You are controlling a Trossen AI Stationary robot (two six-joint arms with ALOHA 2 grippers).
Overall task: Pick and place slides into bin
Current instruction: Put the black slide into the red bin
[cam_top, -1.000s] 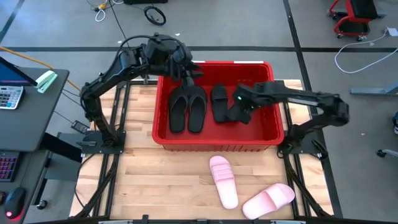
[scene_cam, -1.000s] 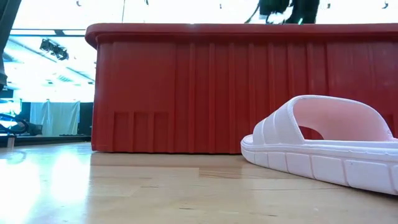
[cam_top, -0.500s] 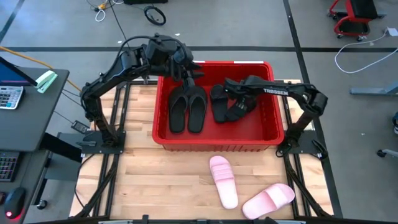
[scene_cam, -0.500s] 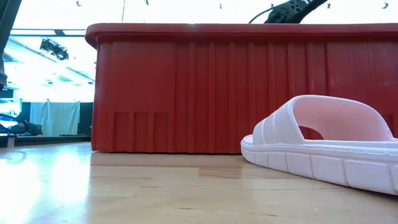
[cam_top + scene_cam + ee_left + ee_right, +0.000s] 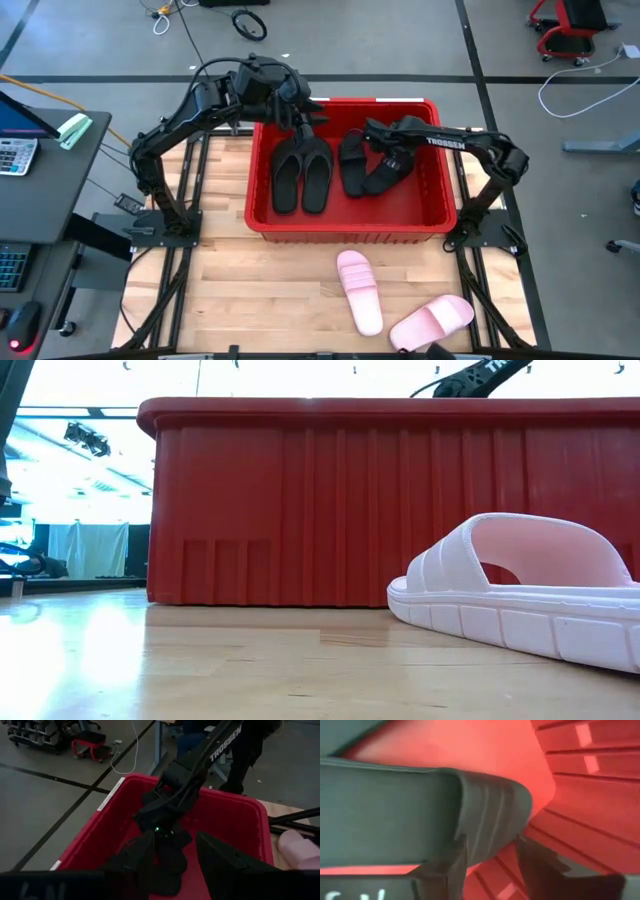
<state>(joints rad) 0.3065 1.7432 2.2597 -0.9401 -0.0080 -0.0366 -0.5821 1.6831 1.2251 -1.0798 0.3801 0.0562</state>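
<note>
Risk: my right pincer (image 5: 385, 150), fingers apart over the black slides (image 5: 365, 165) in the bin (image 5: 350, 225), could snag a strap when lifting. Left pincer (image 5: 300, 120) hovers half-parted, empty, upper left. Pink slides (image 5: 360, 290) wait on the surface (image 5: 250, 290).

The wooden table (image 5: 250, 290) carries the red bin (image 5: 350, 228); two pink slides (image 5: 360, 291) (image 5: 432, 320) lie beside it.

Both arms (image 5: 455, 148) crowd the bin (image 5: 345, 228); pink slides (image 5: 360, 290) lie unobstructed.
</note>
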